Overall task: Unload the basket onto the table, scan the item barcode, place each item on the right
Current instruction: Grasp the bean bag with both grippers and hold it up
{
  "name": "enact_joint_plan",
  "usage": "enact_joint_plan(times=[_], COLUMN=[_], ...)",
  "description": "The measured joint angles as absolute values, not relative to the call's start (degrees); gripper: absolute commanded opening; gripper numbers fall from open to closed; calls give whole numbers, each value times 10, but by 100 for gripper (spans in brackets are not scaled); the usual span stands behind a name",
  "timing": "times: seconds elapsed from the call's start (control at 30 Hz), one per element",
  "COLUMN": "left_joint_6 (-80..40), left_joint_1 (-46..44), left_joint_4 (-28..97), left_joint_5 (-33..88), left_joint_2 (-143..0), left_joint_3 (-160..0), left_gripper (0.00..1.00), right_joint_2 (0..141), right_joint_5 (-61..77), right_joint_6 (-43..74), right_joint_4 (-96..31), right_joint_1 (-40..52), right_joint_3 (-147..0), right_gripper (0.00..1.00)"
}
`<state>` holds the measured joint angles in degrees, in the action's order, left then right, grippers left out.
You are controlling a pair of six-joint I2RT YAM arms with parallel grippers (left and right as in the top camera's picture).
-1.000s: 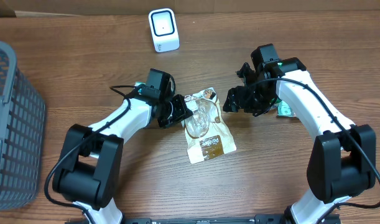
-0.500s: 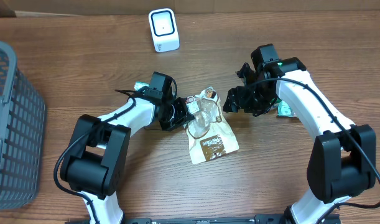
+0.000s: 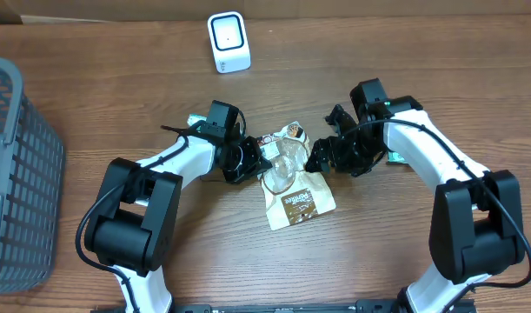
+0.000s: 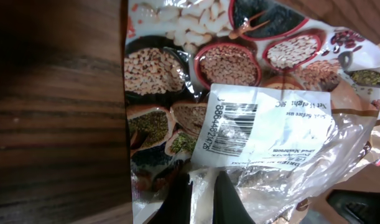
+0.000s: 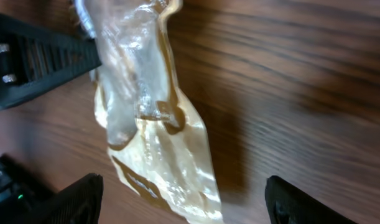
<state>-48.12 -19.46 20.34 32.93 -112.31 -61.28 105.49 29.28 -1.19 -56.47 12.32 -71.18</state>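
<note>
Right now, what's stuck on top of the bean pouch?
A white barcode label on the bean pouch, bars visible. Left gripper pinches the pouch just below it, covering whatever is printed there.

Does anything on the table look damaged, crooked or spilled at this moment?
The pouch is crumpled and lies askew, its edge pinched in the shut left claw. Its white barcode label is creased, which might make scanning harder. Nothing looks spilled or torn.
</note>
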Motion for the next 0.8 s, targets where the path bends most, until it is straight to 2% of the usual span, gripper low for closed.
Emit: enact_joint_plan(times=[0.4,0.8], left_joint_6=[-481,-481], left_joint_1=[-195,-195], left_joint_4=[205,205], left_joint_5=[330,331], left_joint_2=[-1123,-1123], left_joint_3=[-613,-613], left_gripper=[4,4], right_joint_2=[1055,1064], right_joint_5=[371,399], right_joint_6=[-48,13], right_joint_4=[-492,-422], right_joint_1=[117,117], right_joint_3=[-669,-593], right_gripper=[82,81])
